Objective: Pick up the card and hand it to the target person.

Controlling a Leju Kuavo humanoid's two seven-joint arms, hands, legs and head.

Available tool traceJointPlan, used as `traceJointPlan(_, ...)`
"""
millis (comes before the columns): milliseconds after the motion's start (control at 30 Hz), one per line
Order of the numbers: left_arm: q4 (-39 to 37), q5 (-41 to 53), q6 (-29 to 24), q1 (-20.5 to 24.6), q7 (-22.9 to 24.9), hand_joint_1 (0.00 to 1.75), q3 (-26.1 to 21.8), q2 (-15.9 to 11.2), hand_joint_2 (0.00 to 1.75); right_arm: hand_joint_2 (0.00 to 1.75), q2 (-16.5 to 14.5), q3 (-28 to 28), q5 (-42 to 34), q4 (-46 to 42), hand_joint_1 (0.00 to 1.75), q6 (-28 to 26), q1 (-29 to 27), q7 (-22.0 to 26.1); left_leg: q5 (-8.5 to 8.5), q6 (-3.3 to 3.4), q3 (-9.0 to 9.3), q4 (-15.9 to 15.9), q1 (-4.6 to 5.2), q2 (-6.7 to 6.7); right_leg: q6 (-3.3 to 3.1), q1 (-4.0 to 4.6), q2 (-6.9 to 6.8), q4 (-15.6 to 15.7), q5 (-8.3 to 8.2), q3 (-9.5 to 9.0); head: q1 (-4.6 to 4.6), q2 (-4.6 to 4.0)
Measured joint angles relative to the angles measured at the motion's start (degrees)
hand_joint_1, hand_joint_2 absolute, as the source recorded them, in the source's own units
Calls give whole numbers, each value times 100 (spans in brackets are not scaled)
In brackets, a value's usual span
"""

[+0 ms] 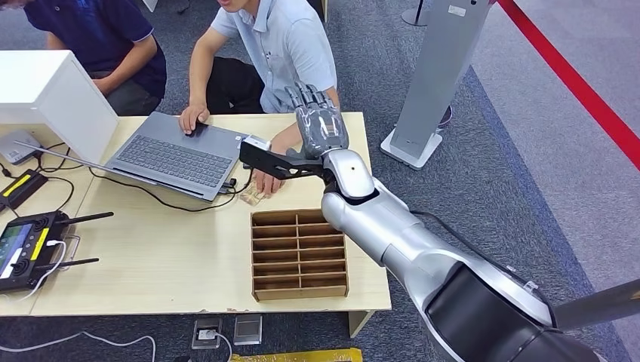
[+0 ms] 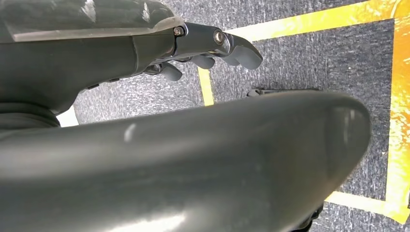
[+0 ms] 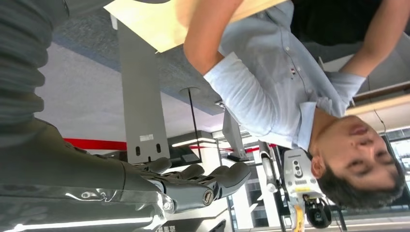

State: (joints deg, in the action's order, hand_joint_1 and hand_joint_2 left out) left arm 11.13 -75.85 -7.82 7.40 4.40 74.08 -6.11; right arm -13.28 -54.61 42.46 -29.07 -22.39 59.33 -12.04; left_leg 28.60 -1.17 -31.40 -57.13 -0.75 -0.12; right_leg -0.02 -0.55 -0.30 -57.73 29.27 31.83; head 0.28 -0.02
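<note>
At centre frame in the head view, our right hand [image 1: 320,124] is raised over the table [image 1: 173,256], fingers extended close together and holding nothing.

Going left to right: laptop [image 1: 177,154], then the card [image 1: 253,196], a small patterned slip lying flat on the wood under the seated person's hand [image 1: 266,179], just above the cardboard divider tray [image 1: 300,253]. Its long axis seems to run diagonally, toward the upper right, though it is half covered. We judge the handover nearly finished; we should hold the arm steady and lift clear without sweeping the sleeve. Our left hand [image 2: 212,48] hangs over the carpet, fingers loosely curled, empty.
</note>
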Motion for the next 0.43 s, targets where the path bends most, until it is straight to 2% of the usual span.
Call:
traceJointPlan(133,0,-129,-44,-29,-2,0,1,-4,0,175,63,75,-489,-282,0,-175,-1,237,0,0,-1,0,0,1,0,0,0,0,0,1,-3,0)
traceJointPlan(233,0,-243,-83,-49,26,0,1,-7,0,175,204,197,-1170,-829,0,-236,-143,320,0,0,2,0,0,1,0,0,0,1,0,0,-4,0)
traceJointPlan(333,0,-339,-126,-72,57,0,-4,-8,0,175,495,407,-2015,-1752,0,-243,-621,337,1,1,5,0,0,0,1,0,-2,5,1,-3,-4,0)
traceJointPlan(433,0,-384,-165,-101,79,0,-13,-8,0,175,838,673,-2308,-2684,0,-299,-1282,366,4,2,8,-1,0,-1,2,0,-4,13,2,-9,-3,0)
